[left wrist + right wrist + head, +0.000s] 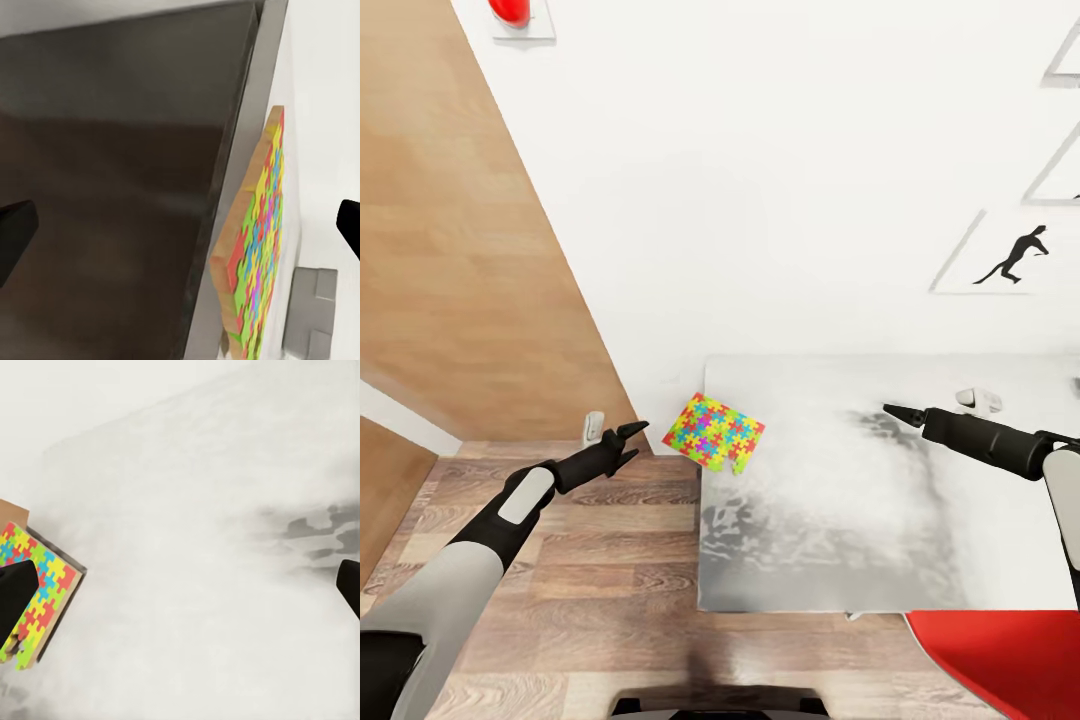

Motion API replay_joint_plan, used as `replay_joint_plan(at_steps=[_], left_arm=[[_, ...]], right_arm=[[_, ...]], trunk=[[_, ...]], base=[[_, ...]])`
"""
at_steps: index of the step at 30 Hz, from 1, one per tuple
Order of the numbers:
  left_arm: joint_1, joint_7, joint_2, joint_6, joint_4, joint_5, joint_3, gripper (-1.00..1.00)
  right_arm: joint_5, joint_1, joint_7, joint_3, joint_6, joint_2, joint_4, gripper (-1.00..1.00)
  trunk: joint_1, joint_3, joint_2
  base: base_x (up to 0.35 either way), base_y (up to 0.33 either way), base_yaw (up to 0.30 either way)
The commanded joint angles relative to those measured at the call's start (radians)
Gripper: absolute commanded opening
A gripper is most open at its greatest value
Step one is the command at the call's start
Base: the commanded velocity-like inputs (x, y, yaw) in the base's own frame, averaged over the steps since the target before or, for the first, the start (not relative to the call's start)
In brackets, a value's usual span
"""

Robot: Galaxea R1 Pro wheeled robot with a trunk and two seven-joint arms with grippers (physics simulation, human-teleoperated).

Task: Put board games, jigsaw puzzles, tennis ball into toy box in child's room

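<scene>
Puzzle [714, 432] at table [820, 520] corner, overhanging the edge. Left gripper [628, 441] spread wide, empty, level with that edge, probably to pinch the overhang. Right gripper [893, 411] wide too, hovering over bare tabletop, empty.

From where I stood, I counted one jigsaw puzzle [714, 432], a bright multicoloured square lying at the corner of the one table [830, 540]. There were two robot arms, each ending in a dark gripper: the left gripper [632, 441] and the right gripper [892, 411]. On the wall hung one picture with a black silhouette figure [1015, 255], plus the edges of two more frames [1060, 170] above it. One red object [510, 10] sat high on the wall, one red seat [1010, 660] showed beside the table, and one small grey-white object [980, 400] lay on the tabletop.
</scene>
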Motion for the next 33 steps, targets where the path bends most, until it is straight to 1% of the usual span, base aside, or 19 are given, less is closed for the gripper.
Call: replay_joint_plan(at_steps=[1,11,23,33], left_arm=[[-0.001,0.000,0.001,0.002,0.001,0.006,-0.004,1.00],[-0.001,0.004,0.001,0.002,0.002,0.005,-0.005,1.00],[-0.001,0.007,0.001,0.002,0.002,0.005,-0.005,1.00],[-0.001,0.007,0.001,0.002,0.002,0.005,-0.005,1.00]], right_arm=[[0.009,-0.001,0.010,-0.001,0.004,0.000,0.000,1.00],[0.009,-0.001,0.010,-0.001,0.004,0.000,-0.001,1.00],[0.008,-0.001,0.010,-0.001,0.004,0.000,-0.001,1.00],[0.009,-0.001,0.010,-0.001,0.004,0.000,-0.001,1.00]], trunk=[[0.001,-0.001,-0.002],[0.001,-0.001,-0.002],[0.001,-0.001,-0.002],[0.001,-0.001,-0.002]], base=[[0.000,0.000,-0.018],[0.000,0.000,-0.023],[0.000,0.000,-0.150],[0.000,0.000,-0.047]])
